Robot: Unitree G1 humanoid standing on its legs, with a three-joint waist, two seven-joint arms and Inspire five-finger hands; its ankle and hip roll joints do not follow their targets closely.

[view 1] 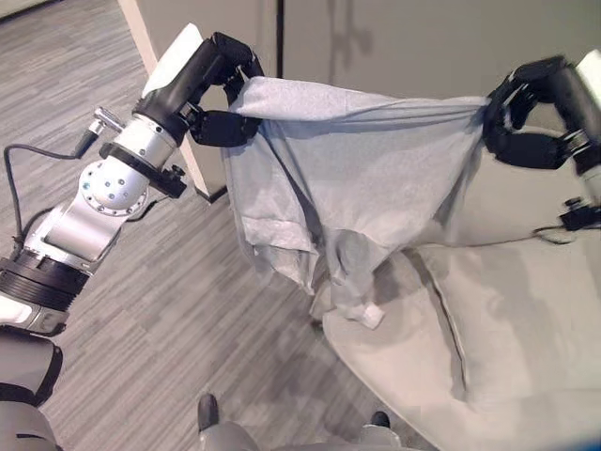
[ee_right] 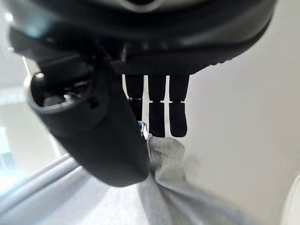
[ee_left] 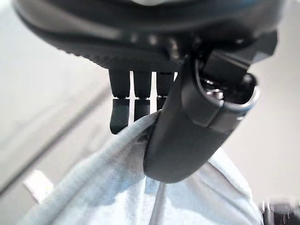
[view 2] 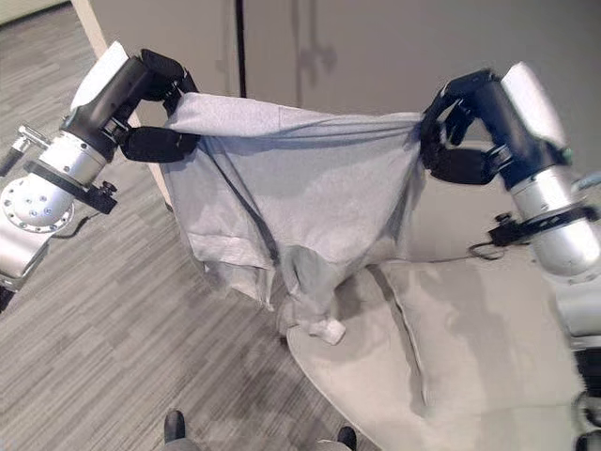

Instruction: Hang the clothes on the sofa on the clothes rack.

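A light grey garment (view 1: 362,178) hangs stretched in the air between both hands, above the sofa's (view 1: 507,329) front edge. My left hand (view 1: 223,99) pinches its left top corner, thumb pressed on the cloth (ee_left: 140,187) against the fingers. My right hand (view 1: 521,117) pinches the right top corner, cloth (ee_right: 168,187) caught between thumb and fingers. The garment's lower part (view 2: 305,282) droops in folds, and a sleeve cuff (view 1: 366,315) dangles close over the seat cushion.
The beige sofa has a loose cushion (view 2: 488,329) on its seat at the right. A grey wall or cabinet front (view 1: 394,42) with a vertical dark seam stands behind. Striped grey floor (view 1: 141,310) lies to the left. My own dark feet (view 1: 208,411) stand at the bottom.
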